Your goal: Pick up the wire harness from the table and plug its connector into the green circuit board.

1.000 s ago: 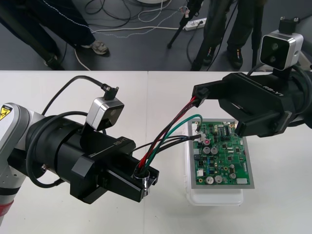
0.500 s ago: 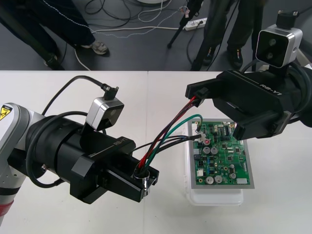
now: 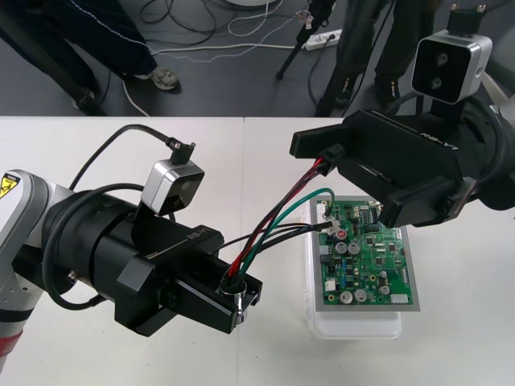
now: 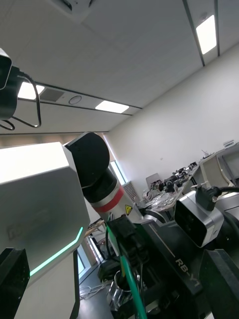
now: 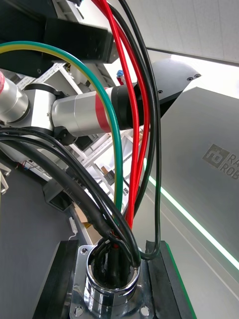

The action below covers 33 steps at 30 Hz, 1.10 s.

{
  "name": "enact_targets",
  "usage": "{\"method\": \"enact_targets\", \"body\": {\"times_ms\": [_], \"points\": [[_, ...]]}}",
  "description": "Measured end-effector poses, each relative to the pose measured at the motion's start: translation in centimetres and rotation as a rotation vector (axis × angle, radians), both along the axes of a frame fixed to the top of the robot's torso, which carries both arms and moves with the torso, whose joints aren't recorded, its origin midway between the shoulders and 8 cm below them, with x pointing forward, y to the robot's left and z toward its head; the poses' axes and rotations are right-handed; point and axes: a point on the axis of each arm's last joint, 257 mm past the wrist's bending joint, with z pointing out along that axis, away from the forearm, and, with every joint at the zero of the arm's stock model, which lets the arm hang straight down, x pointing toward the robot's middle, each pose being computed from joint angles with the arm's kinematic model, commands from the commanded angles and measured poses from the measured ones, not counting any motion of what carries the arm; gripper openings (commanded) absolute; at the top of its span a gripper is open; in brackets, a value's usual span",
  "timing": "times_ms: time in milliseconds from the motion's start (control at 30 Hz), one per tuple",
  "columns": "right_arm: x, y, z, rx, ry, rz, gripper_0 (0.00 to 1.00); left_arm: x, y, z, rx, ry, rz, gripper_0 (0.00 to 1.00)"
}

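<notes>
Looking steeply down from the front, the left gripper [image 3: 241,295] is clamped on the round metal socket [image 3: 233,288] of the wire harness [image 3: 278,221], held above the table [image 3: 265,137] to the left of the green circuit board [image 3: 366,257] on its white base [image 3: 354,324]. The red, black and green wires [image 3: 283,211] rise from the socket toward the right gripper [image 3: 342,181], which hangs over the board's far edge with its fingers spread wide. Against a second ago, that gripper has slid leftward and toward the table's far edge, while the left gripper, harness and board lie as they did. The red and black wires end just under its upper finger [image 3: 310,145]; other black wires run to a small connector at the board's far left corner. In the right wrist view its own fingers [image 4: 12,284] stand at the two lower corners, far apart, with the green wire [image 4: 132,281] rising midway between them to a dark block, probably the plug [image 4: 123,233], though I cannot tell whether a finger touches it. In the left wrist view the socket's flange sits pinched between that arm's fingers [image 5: 62,281], and the wires fan upward out of it.
</notes>
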Motion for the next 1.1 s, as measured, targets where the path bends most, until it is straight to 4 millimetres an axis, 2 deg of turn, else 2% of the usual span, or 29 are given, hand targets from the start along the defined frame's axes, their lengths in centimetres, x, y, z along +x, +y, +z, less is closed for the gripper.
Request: {"method": "enact_targets", "body": {"times_ms": [400,633,1033,1067,1100], "points": [[0.6,-0.3,2.3,0.078,0.058,-0.002,1.00,0.0,0.0,0.1,-0.002,0.001,-0.001,0.00],[-0.4,-0.8,2.1,0.077,0.043,0.038,1.00,0.0,0.0,0.1,-0.005,0.002,-0.002,0.00],[-0.9,-0.8,1.8,0.073,0.040,0.058,1.00,-0.1,0.0,0.2,-0.006,0.003,-0.003,0.00],[-0.9,-0.8,1.8,0.072,0.040,0.058,0.44,-0.1,0.0,0.2,-0.007,0.003,-0.003,0.00],[-0.9,-0.8,1.8,0.071,0.040,0.058,0.33,-0.1,0.0,0.2,-0.007,0.003,-0.003,0.00]]}}
